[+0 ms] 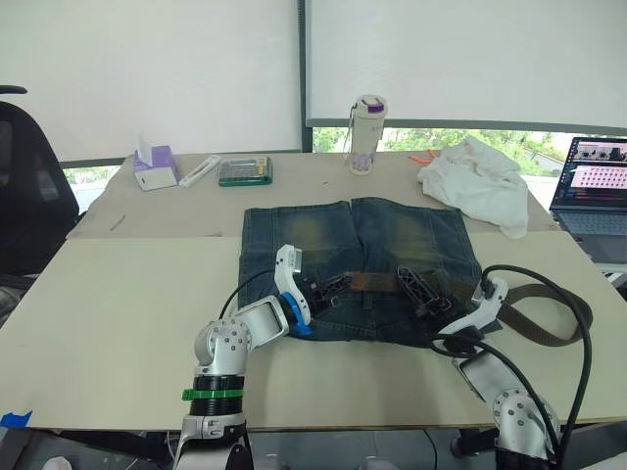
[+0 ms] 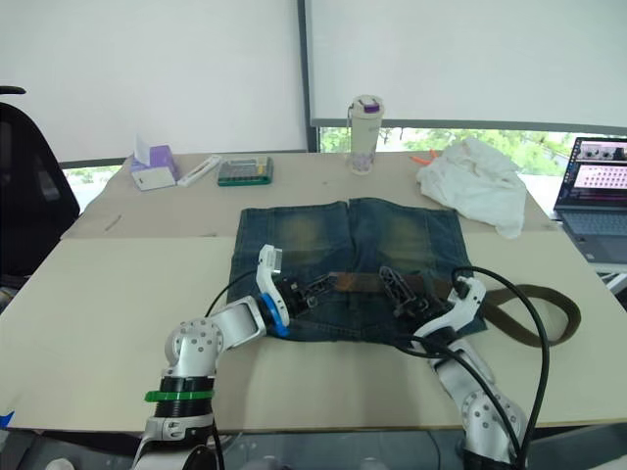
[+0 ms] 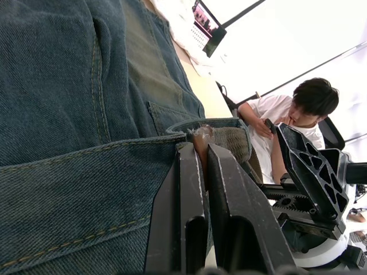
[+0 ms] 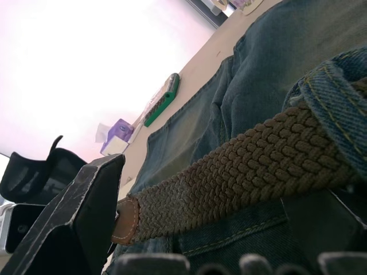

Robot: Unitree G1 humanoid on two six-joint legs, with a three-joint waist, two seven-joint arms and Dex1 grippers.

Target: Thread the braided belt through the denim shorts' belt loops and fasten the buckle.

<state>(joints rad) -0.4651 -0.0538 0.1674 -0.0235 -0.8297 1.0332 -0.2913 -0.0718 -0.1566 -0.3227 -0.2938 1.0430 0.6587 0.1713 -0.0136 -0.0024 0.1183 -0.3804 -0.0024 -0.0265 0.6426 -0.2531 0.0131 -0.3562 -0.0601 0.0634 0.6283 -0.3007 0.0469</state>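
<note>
Brown braided belt (image 1: 377, 281) runs along the waistband of the denim shorts (image 1: 358, 245), which lie flat on the desk (image 1: 118, 323), and we see it pass under a belt loop (image 4: 335, 117); its free length loops off past the shorts' right edge. Our left gripper (image 1: 336, 287) has its fingers (image 3: 189, 189) closed on the belt's leather-tipped end. Our right gripper (image 1: 419, 286) sits spread open over the waistband, holding nothing. Beyond lie a white cloth (image 1: 475, 181), a bottle (image 1: 366, 134), a tissue box (image 1: 155, 166) and a laptop (image 1: 593, 196).
</note>
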